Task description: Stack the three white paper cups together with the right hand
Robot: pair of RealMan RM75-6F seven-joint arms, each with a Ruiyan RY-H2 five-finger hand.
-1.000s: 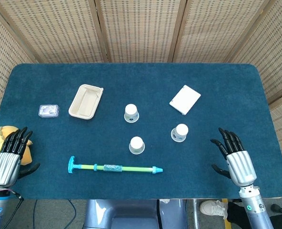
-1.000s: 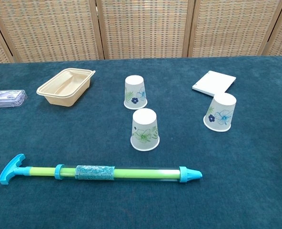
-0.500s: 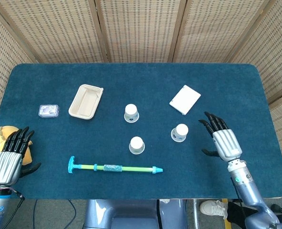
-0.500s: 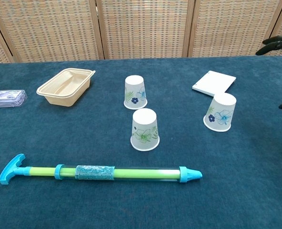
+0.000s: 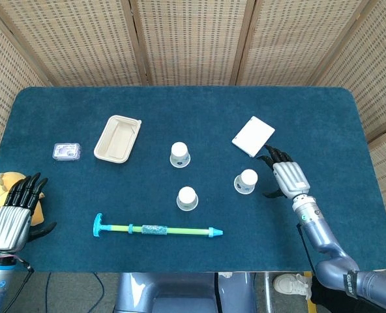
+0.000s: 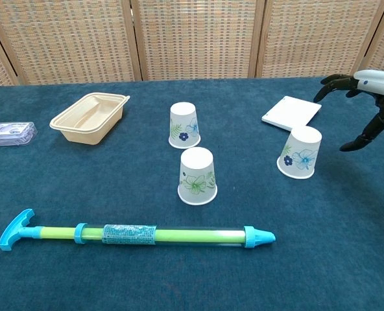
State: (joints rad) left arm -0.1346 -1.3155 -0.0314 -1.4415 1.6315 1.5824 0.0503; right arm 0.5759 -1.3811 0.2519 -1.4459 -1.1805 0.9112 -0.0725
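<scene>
- Two views cover one blue worktop (image 5: 323,117); the head view alone shows its full outline and both arms, while the chest view alone shows the flower print on the cups' sides.
- Water-gun-like syringe toy (image 5: 157,229), green tube with cyan handle and tip: lies flat near the front edge, long axis left to right, handle at the left.
- Beige tray (image 5: 117,138): an open rectangular container at rear left; nothing shows inside it in either view.
- Right robot hand (image 5: 285,176): open, fingers apart and holding nothing, just right of the right cup without touching it; in the chest view only its dark fingers (image 6: 367,133) and part of the palm enter at the right edge.
- Left robot hand (image 5: 14,210): open, fingers spread, at the front left edge beside a yellow plush toy (image 5: 2,186); seen in the head view only.
- White card (image 5: 253,136): flat at rear right, behind the right cup.
- Three white paper cups, all upside down, mouths on the worktop, axes upright, well apart and unstacked: rear cup (image 5: 179,154), front cup (image 5: 187,198), right cup (image 5: 246,181).
- Small clear packet (image 5: 66,151): flat at far left, contents too small to tell.
</scene>
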